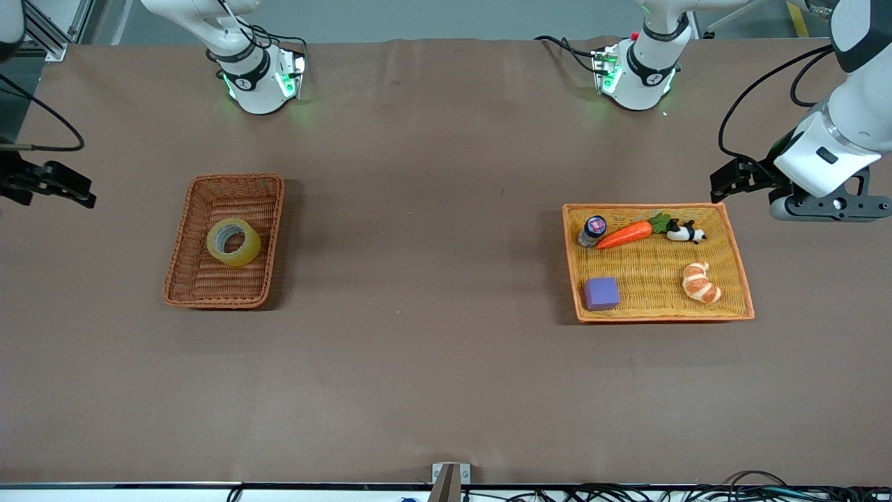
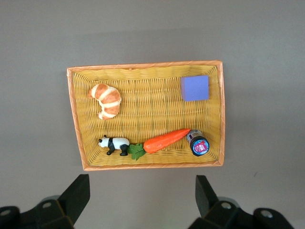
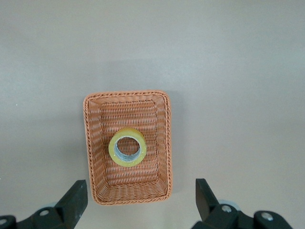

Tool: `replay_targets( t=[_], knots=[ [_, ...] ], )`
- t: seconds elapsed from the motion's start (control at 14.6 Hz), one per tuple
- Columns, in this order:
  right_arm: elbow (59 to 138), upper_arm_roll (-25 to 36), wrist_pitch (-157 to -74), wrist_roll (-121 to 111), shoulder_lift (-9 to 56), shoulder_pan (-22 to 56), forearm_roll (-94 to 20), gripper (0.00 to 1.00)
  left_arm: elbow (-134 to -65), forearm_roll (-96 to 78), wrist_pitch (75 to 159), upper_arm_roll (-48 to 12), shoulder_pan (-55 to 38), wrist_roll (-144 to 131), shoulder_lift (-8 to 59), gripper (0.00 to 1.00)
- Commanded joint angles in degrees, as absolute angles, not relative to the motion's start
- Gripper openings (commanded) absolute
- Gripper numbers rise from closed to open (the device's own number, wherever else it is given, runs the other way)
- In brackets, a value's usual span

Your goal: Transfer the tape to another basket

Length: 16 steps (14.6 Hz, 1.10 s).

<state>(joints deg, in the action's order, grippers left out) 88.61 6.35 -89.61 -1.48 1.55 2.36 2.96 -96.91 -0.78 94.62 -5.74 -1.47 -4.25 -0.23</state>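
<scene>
The tape (image 1: 233,242), a yellowish roll with a grey core, lies flat in the dark reddish-brown wicker basket (image 1: 223,282) toward the right arm's end of the table. In the right wrist view the tape (image 3: 127,147) sits mid-basket (image 3: 128,188). My right gripper (image 3: 141,193) is open and empty, high up, over bare table just off one short end of the basket. My left gripper (image 2: 142,191) is open and empty, high over the table beside the orange-yellow tray (image 2: 152,102); its hand shows in the front view (image 1: 829,208).
The orange-yellow woven tray (image 1: 648,268) lies toward the left arm's end and holds a carrot (image 1: 625,235), a toy panda (image 1: 686,232), a croissant (image 1: 700,281), a purple block (image 1: 601,293) and a small bottle (image 1: 593,230). Brown table stretches between basket and tray.
</scene>
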Motion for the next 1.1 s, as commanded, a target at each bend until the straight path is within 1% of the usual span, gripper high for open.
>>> replay_targets(
  t=[0.0, 0.62, 1.03],
  knots=[
    [88.7, 6.2, -89.0, -2.3, 1.1, 1.6, 1.5, 1.00, -96.7, 0.2, 95.0, -5.5, -1.3, -4.5, -0.4, 0.98],
    [90.7, 5.8, -90.4, -2.1, -0.9, 2.3, -0.7, 1.00, -96.1, 0.0, 95.1, -5.4, -1.3, -4.7, 0.2, 0.98],
    [90.8, 5.9, -90.5, -2.2, -0.6, 2.6, -0.7, 1.00, -95.9, 0.0, 95.1, -5.4, -1.3, -6.4, 0.4, 0.98]
  ],
)
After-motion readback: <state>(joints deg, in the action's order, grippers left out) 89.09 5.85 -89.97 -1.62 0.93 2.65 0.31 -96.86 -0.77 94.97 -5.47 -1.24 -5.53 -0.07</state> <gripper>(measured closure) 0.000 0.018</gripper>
